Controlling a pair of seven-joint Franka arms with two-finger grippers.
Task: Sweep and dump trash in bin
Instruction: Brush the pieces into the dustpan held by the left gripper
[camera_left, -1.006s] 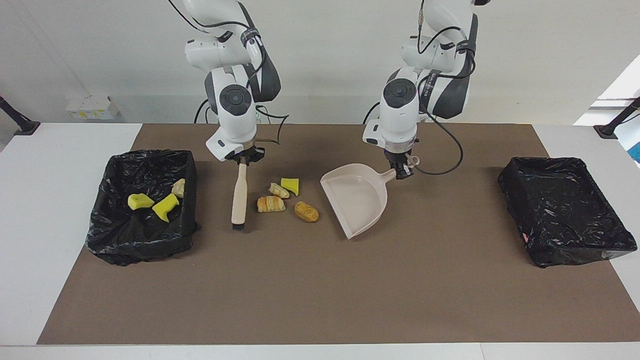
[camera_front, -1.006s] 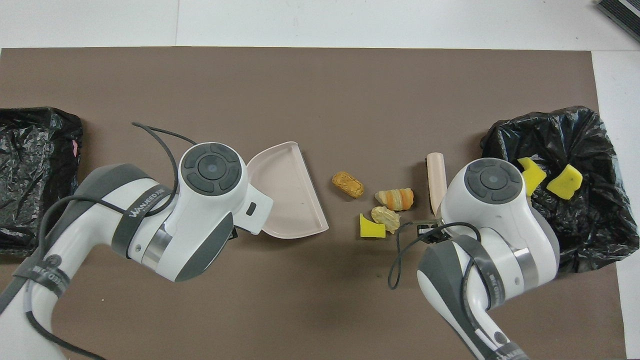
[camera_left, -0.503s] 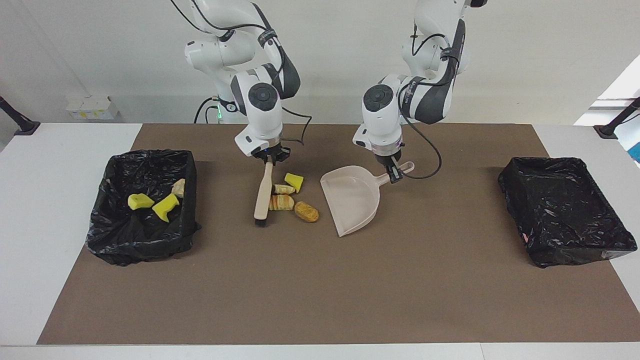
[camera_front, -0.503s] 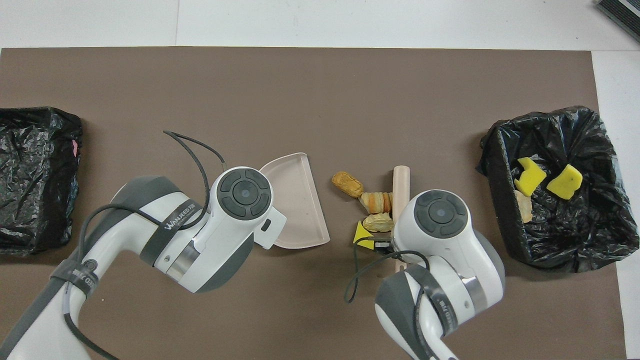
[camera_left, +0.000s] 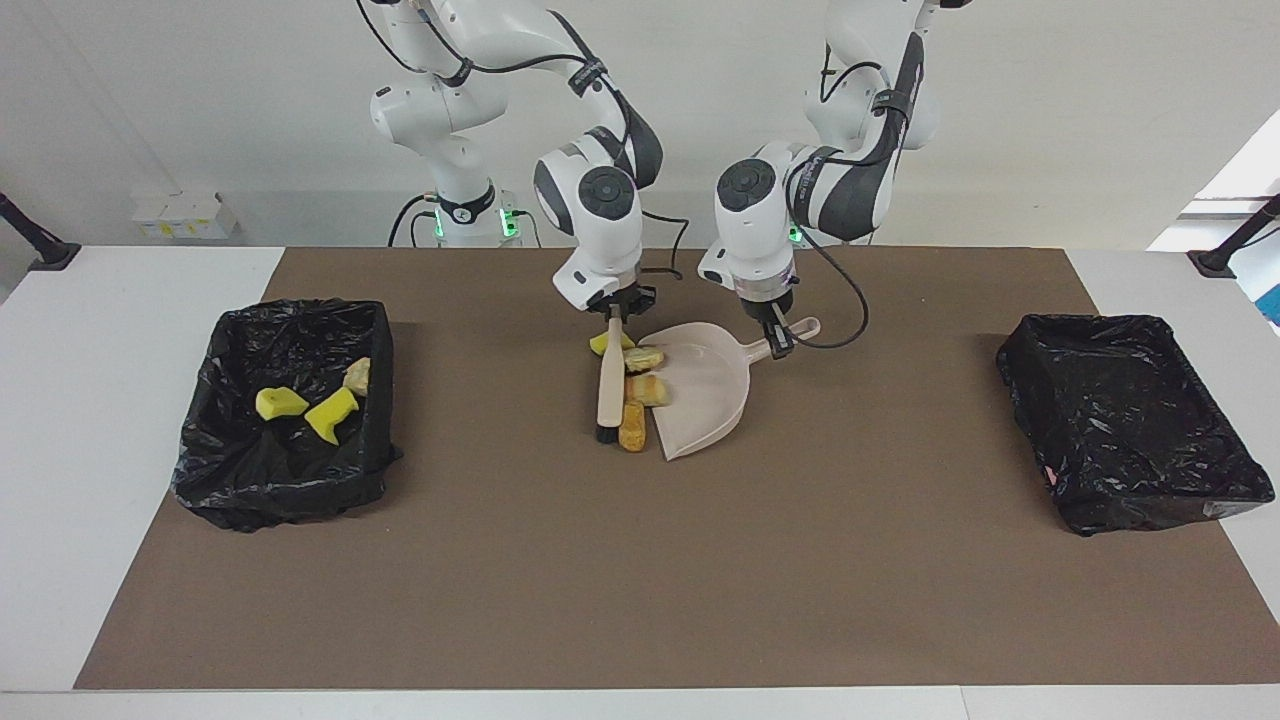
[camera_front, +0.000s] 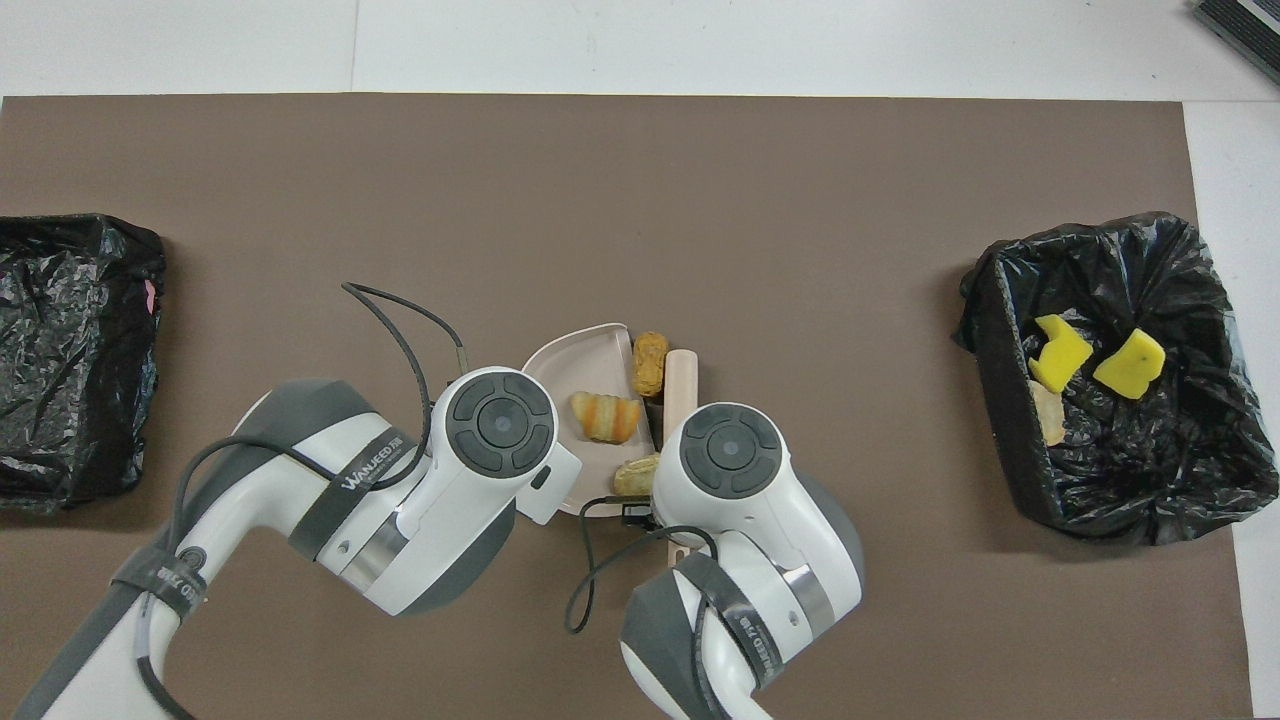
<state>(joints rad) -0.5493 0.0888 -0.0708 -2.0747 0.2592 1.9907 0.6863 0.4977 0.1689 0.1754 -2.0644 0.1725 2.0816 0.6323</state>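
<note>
trash (camera_left: 645, 389) crowds the dustpan (camera_left: 712, 400) lip against the brush (camera_left: 608, 392); each hand clamps its tool's handle.

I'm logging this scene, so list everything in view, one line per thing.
Table: one, white, under everything.
Mat: one, brown, on the table.
Trash bin: one, black-lined, at the right arm's end.
Second bin: one, black-lined, at the left arm's end.
Binned trash: three, two yellow and one tan, in the trash bin.
Loose trash: four, one yellow and three tan-brown, between brush and dustpan, one already on the pan.
Dustpan: one, beige, mid-mat.
Brush: one, beige with dark bristles, beside the dustpan's mouth.
Right gripper: shut on the brush's handle.
Left gripper: shut on the dustpan's handle.
</note>
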